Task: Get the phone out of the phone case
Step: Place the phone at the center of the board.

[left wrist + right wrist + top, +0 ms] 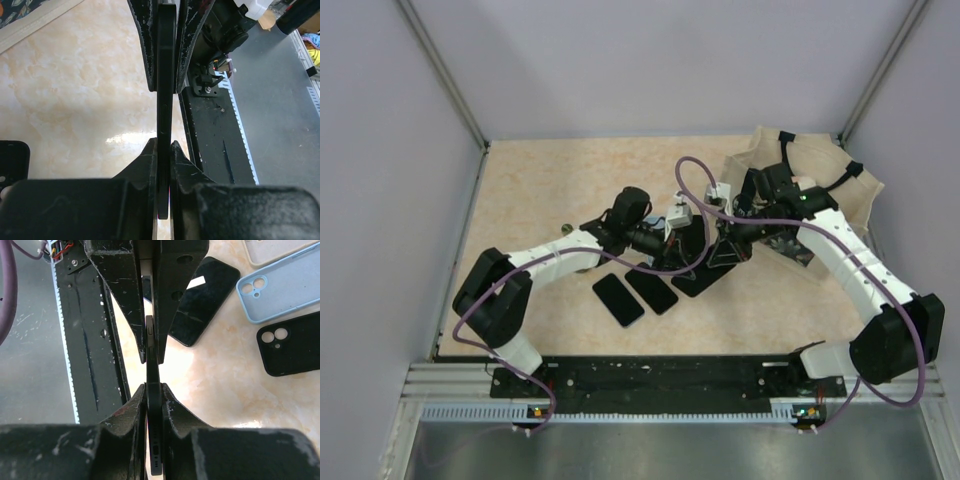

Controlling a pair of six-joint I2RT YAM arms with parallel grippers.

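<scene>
Clenching the black phone [164, 115] edge-on from opposite ends, with left gripper [163, 147] and right gripper [153, 387] both pinched tight on it, above the table [540, 190].

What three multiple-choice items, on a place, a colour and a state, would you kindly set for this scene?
1. Where is the cloth bag? A: far right corner of the table; B: near left corner; C: between the arm bases.
2. What colour is the neighbouring case beside the black case? A: red; B: light blue; C: green.
3. How is the right pincer? A: wide open; B: shut on the phone; C: out of view.
Answers: A, the top view shows it there; B, it is pale blue in the right wrist view; B, its fingers clamp the phone's edge.
</scene>
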